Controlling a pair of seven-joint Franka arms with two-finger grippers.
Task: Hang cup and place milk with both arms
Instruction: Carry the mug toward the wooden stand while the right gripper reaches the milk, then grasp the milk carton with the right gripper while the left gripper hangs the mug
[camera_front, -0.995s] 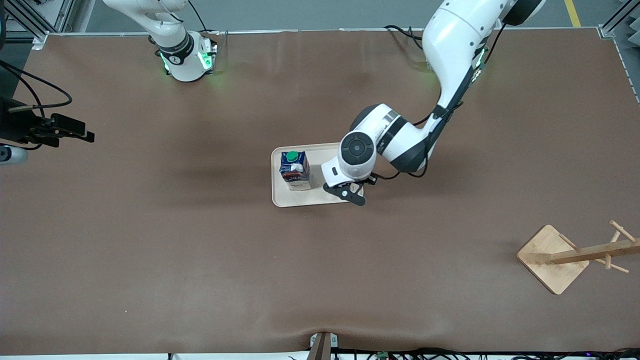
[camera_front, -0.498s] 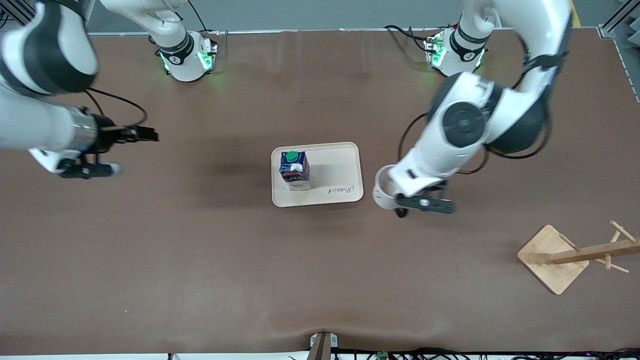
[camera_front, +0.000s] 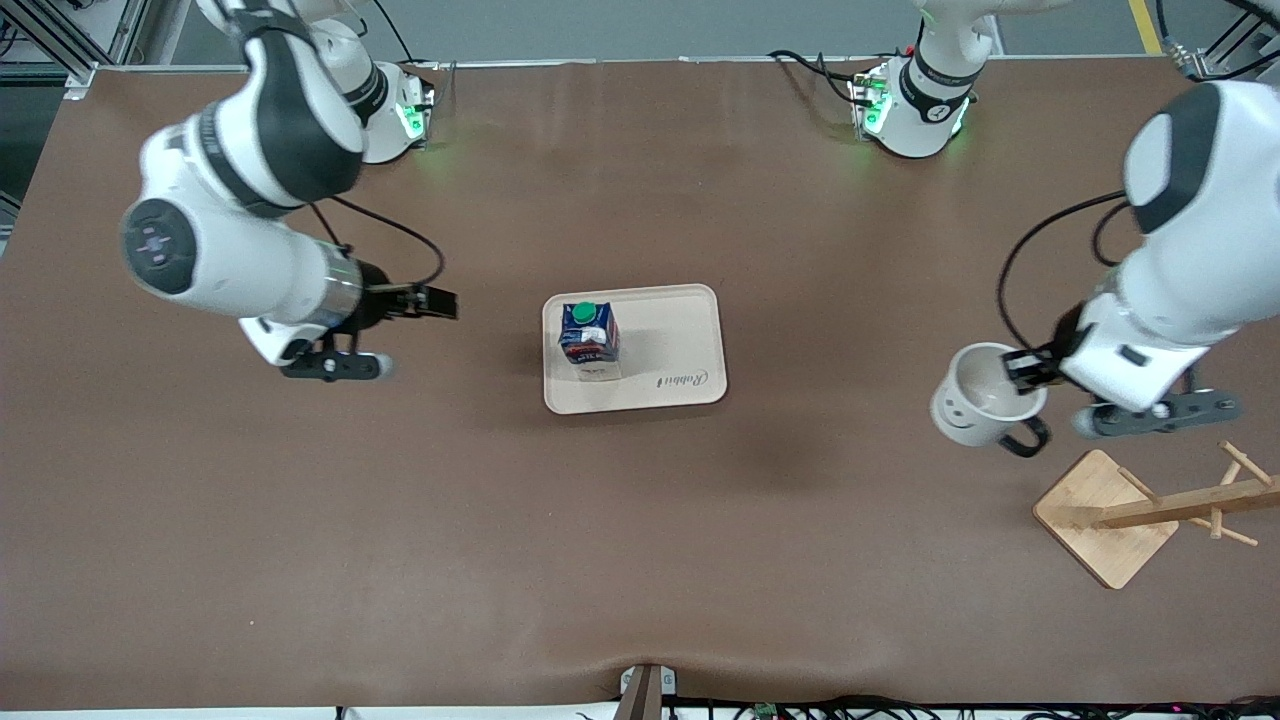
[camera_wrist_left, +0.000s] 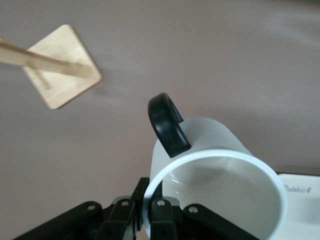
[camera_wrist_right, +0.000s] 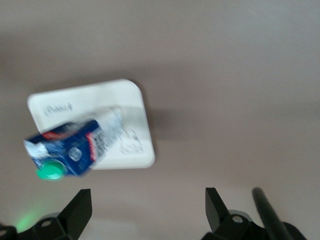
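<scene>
The cup, white-grey with a black smiley face and a black handle, hangs in the air in my left gripper. The gripper is shut on the cup's rim, over the table beside the wooden rack. In the left wrist view the fingers pinch the rim of the cup, with the handle pointing toward the rack. The milk stands upright on the beige tray. My right gripper is open and empty, over the table beside the tray toward the right arm's end. The right wrist view shows the milk and the tray.
The rack has a square wooden base and a post with pegs that leans toward the left arm's end of the table. The brown table runs wide around the tray. Cables lie by both arm bases at the top of the front view.
My left gripper has lifted the cup off the tray and carried it toward the rack. My right arm has swung in from the table's end toward the tray.
</scene>
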